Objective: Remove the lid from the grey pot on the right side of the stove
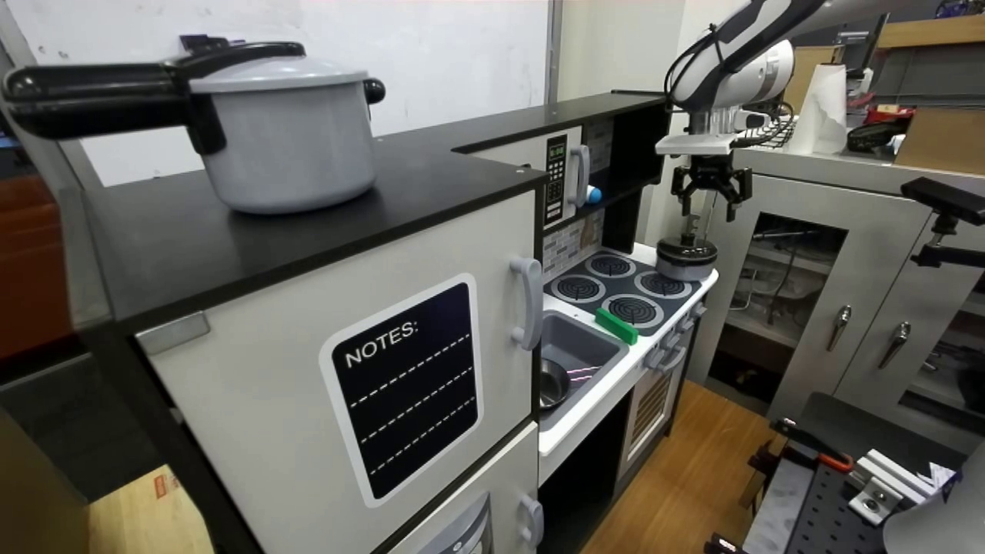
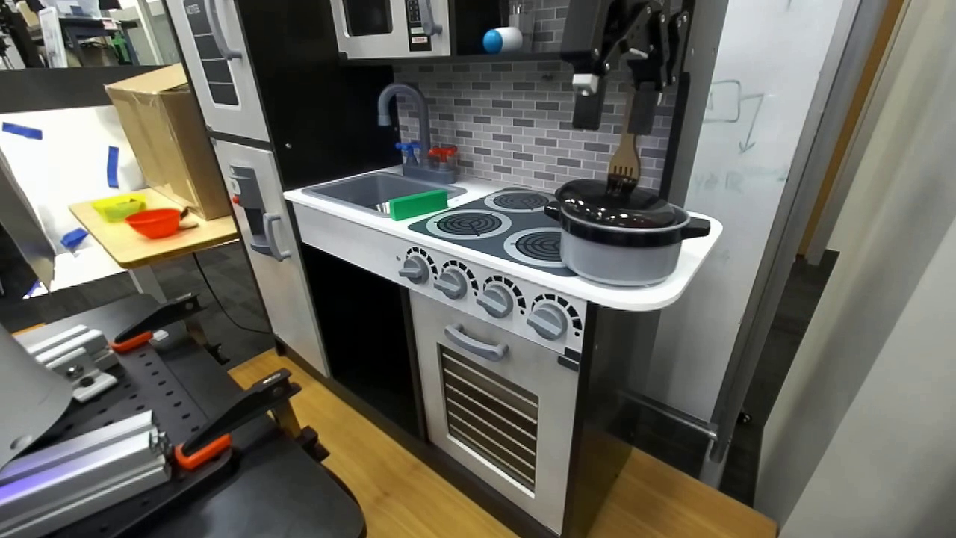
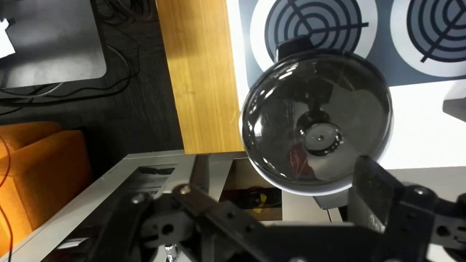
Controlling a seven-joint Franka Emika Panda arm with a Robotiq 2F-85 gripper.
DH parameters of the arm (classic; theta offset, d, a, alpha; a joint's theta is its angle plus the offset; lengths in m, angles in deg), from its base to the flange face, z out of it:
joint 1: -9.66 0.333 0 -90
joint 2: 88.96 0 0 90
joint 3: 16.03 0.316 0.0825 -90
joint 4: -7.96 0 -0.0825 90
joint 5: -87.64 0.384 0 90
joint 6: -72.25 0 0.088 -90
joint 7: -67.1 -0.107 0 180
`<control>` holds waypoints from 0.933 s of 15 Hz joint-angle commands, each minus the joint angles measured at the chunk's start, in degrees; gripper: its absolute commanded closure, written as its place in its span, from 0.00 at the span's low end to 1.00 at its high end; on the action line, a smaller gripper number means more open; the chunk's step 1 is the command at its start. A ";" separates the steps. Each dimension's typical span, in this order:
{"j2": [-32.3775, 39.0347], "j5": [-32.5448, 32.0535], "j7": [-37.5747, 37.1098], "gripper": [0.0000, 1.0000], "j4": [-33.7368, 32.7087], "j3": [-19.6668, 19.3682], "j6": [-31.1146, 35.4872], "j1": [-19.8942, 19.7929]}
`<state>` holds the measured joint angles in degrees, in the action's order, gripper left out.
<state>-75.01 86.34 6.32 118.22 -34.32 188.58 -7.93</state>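
The grey pot (image 2: 624, 260) stands on the right end of the stove (image 2: 485, 243), partly over a front ring. Its shiny black lid (image 2: 594, 203), with a round black knob (image 2: 621, 184), sits on it. The pot (image 1: 681, 271) and lid (image 1: 692, 251) also show in an exterior view. My gripper (image 1: 708, 209) is above the lid, apart from it, fingers pointing down; it also shows in an exterior view (image 2: 615, 123). In the wrist view my gripper (image 3: 281, 160) is open with nothing between its fingers. The lid (image 3: 280, 98) and knob (image 3: 322, 139) lie ahead of the fingertips there.
A green block (image 2: 418, 204) stands between the sink (image 2: 358, 187) and the rings. A wooden fork (image 2: 624, 158) is behind the pot against the tiled wall. A shelf with a blue-and-white item (image 2: 502, 39) is behind the gripper. A larger lidded pot (image 1: 285, 146) stands on the white cabinet (image 1: 254, 369).
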 commanded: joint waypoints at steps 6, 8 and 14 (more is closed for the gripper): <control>5.04 6.40 4.03 0.00 -3.85 -0.38 0.54 -0.57; 5.01 5.23 3.53 0.00 -3.40 -0.90 0.78 -0.25; 5.04 2.97 3.06 0.00 -2.73 -1.45 1.02 0.62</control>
<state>-70.29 90.20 8.53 115.54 -35.62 189.40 -7.94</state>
